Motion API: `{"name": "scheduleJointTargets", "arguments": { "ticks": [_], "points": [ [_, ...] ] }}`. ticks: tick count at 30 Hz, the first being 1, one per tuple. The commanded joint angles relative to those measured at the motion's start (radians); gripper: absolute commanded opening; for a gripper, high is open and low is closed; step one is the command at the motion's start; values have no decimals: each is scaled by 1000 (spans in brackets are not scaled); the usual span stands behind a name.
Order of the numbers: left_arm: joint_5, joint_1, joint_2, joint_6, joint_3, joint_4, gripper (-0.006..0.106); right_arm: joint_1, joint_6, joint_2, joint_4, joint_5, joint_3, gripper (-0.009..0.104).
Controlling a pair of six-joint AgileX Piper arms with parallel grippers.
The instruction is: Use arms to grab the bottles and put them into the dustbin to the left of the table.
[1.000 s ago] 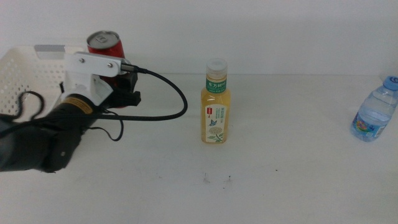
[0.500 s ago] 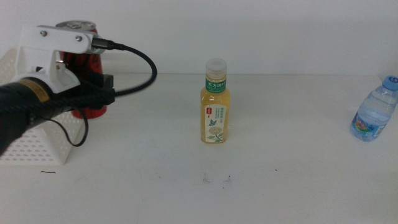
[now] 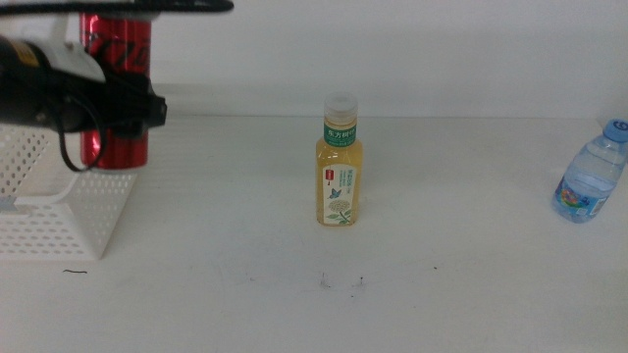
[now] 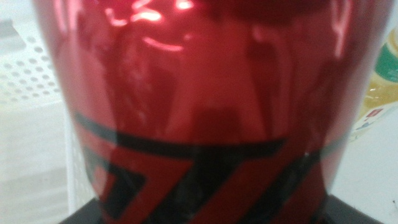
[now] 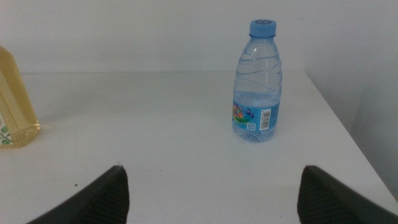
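Note:
My left gripper is shut on the red soda can, held upright in the air above the right edge of the white perforated dustbin at the table's left. The can fills the left wrist view. In the middle of the table stands the yellow tea bottle, upright. The small blue-capped water bottle stands at the far right. My right gripper is open and low over the table, well short of the water bottle, with nothing between its jaws.
The table's right edge runs close beside the water bottle. The tea bottle shows at the side of the right wrist view. A few dark specks lie on the table in front of the tea bottle.
The left arm has lifted the red can higher and carried it left, from beside the dustbin to above its right edge. Both bottles stayed put.

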Motion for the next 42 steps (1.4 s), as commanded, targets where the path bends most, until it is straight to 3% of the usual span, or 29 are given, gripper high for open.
{"name": "scheduleJointTargets", "arguments": {
  "ticks": [1, 7, 18, 34, 42],
  "points": [
    [23, -1, -16, 19, -56, -2, 33, -10, -6, -5, -8, -8, 3, 85],
    [139, 89, 12, 95, -137, -37, 33, -10, -6, -5, -8, -8, 3, 85],
    [336, 354, 181, 350, -292, -205, 33, -10, -6, -5, -8, -8, 3, 85],
    [544, 546, 613, 428, -698, -221, 33, -10, -6, -5, -8, -8, 3, 85],
    [544, 557, 790, 474, -796, -200, 33, -10, -6, -5, -8, -8, 3, 85]
  ]
}}
